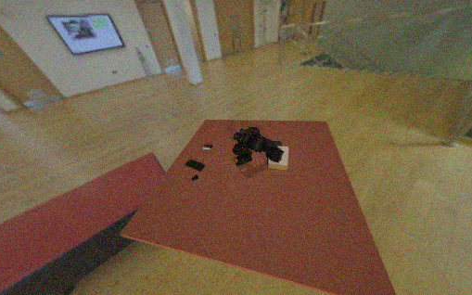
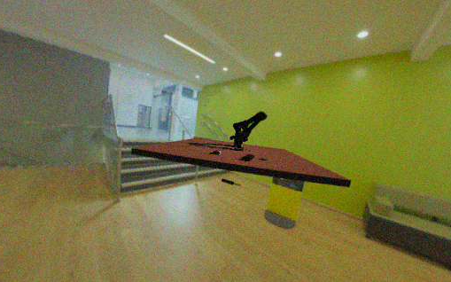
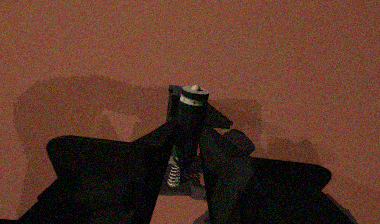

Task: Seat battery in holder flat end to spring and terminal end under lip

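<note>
The battery (image 3: 194, 110) is dark with a pale band near its terminal end, which points up-image in the wrist view. My gripper (image 3: 188, 123) is shut on its sides. The battery is over the dark holder (image 3: 174, 96), with its terminal end by the holder's far end wall. The coiled spring (image 3: 174, 176) shows at the near end, just beyond the battery's green flat end. The battery looks tilted, terminal end higher. Whether that end is under the lip, or the flat end touches the spring, I cannot tell. In the top view the gripper (image 1: 244, 160) is low over the table, hiding the holder.
The red table (image 1: 271, 223) (image 2: 174, 148) carries a pale block (image 1: 278, 165) beside the arm (image 1: 257, 140) (image 2: 244, 129). A black box (image 1: 195, 165) (image 2: 246, 158), a small dark item (image 1: 195, 177) (image 2: 263, 160) and a small red and white item (image 1: 207, 147) lie apart from the arm.
</note>
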Available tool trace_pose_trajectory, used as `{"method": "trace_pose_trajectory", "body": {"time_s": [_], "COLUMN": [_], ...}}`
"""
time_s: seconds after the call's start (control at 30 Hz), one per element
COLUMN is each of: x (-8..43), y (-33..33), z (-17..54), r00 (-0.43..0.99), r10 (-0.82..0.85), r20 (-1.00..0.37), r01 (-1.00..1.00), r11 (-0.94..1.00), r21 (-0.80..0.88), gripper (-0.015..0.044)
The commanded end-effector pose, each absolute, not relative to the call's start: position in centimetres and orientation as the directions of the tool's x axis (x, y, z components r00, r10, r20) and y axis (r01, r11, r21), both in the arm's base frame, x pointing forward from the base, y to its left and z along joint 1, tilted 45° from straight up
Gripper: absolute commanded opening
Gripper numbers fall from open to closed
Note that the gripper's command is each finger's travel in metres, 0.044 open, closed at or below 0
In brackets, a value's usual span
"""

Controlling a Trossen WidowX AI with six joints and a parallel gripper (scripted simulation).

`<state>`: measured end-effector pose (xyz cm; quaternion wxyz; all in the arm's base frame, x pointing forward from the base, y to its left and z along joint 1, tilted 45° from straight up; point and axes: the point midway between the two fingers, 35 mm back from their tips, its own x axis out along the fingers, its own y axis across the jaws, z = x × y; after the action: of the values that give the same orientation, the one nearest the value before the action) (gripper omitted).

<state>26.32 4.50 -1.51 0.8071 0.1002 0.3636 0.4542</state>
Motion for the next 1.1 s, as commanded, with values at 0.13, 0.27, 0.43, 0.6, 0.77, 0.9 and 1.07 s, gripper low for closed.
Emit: {"method": "trace_pose_trajectory", "body": {"time_s": [0.13,0.27,0.43,0.6,0.77,0.9,1.07], "x": [26.0,25.8,25.6,25.4,24.9,24.6,24.2], "y": [4.6,4.7,4.8,4.7,4.5,4.4,4.2], "z": [-1.7,-1.8,-1.8,-1.9,-2.4,-2.6,-2.8], "r00": [0.357,0.373,0.391,0.394,0.397,0.399,0.402], "r10": [0.813,0.815,0.817,0.817,0.815,0.813,0.811], "r20": [-0.459,-0.443,-0.423,-0.421,-0.423,-0.423,-0.425], "r01": [-0.653,-0.652,-0.652,-0.651,-0.649,-0.648,-0.646], "r11": [0.569,0.57,0.57,0.571,0.575,0.577,0.581], "r21": [0.5,0.5,0.5,0.5,0.499,0.498,0.495], "gripper": [0.007,0.007,0.007,0.007,0.007,0.007,0.007]}}
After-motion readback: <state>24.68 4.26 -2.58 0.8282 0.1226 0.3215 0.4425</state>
